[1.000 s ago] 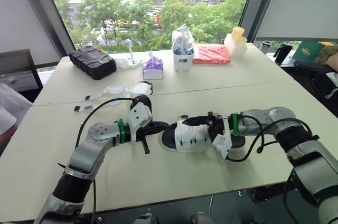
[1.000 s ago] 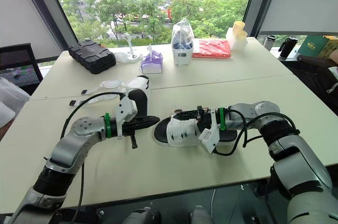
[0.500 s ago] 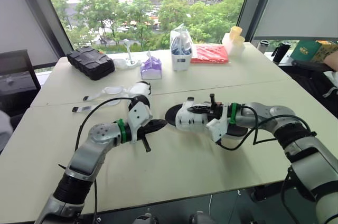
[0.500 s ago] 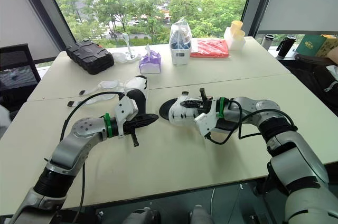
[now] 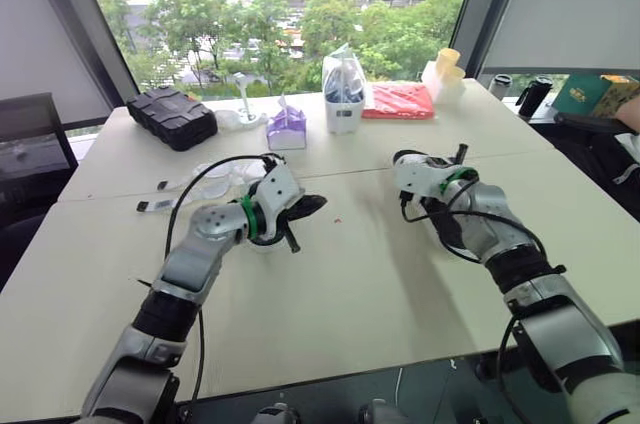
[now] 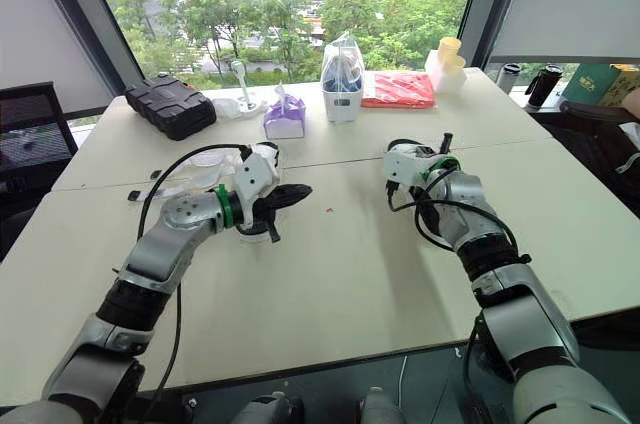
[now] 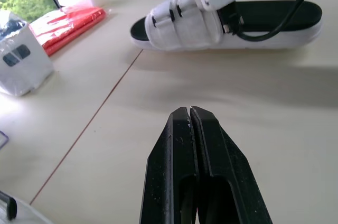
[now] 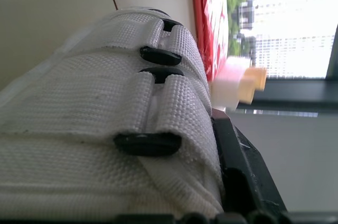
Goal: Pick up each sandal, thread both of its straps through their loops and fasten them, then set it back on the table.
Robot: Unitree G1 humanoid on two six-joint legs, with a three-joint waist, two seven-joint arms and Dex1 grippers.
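The sandal [image 7: 179,22] lies flat on the table [image 5: 380,284], close to the seam line, with its two white straps pulled through their black loops. The right gripper [image 7: 231,22] pinches it at the straps, and one black finger [image 8: 237,174] presses right against the cloth. The left gripper [image 7: 190,114] hangs over the table, well apart from the sandal, squeezed closed with nothing in it. The risk is in letting go. If a finger snags a strap (the cloth looks rough), the sandal could get dragged or tip on its side, or a strap could peel open.
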